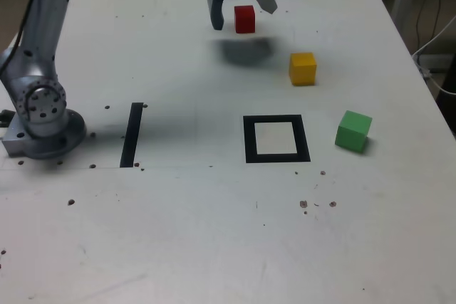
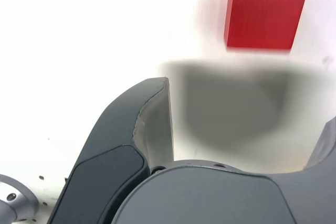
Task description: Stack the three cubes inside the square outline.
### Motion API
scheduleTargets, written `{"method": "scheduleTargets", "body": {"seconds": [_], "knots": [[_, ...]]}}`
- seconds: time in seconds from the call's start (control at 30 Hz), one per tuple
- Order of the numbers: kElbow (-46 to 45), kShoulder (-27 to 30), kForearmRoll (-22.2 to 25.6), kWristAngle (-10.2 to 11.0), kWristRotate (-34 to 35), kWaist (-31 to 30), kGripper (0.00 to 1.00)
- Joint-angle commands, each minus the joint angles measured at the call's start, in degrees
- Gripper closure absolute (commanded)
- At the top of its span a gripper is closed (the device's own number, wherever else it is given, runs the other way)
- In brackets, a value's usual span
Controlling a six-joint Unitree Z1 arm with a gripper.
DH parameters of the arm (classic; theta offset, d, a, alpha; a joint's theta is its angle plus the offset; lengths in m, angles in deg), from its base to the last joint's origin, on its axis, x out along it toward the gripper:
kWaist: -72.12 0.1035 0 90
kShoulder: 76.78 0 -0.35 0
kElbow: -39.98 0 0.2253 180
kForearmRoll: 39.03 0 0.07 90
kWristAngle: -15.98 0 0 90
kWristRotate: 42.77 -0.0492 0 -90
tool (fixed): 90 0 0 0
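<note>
By the exterior view, going left to right, my gripper (image 1: 245,19) is spread wide above the bench (image 1: 164,240), pinching nothing, with the red cube (image 1: 244,25) showing between its tips. In the wrist view the cube lies just beyond my fingers, so I judge I am lining up a first pick: I should centre on it, lower around it, then close gently. Coming down off-centre, I could knock it away. Further right are the square outline (image 1: 251,140), with no cube in it, then the yellow cube (image 1: 303,70) and, nearer the bench's edge, the green cube (image 1: 353,132), turned at an angle.

As for the surface, my round base (image 1: 50,137) stands at the left, then a straight black strip (image 1: 132,135); the white top is dotted with dark specks. Past its right edge, a pale cable (image 1: 422,62) hangs in a dim room
</note>
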Motion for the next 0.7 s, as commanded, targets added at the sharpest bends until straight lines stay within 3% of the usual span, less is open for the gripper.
{"method": "scheduleTargets", "body": {"seconds": [0.0, 0.23, 0.47, 0.67], "knots": [[1.80, -1.46, 0.87, 0.13, -0.81, 1.07, 0.01], [8.15, -5.77, 4.22, -0.15, -4.25, 3.27, 0.03], [13.18, -9.48, 7.47, -2.25, -7.88, 5.07, 0.06], [17.58, -12.94, 10.97, -2.93, -9.84, 5.80, 0.21]]}}
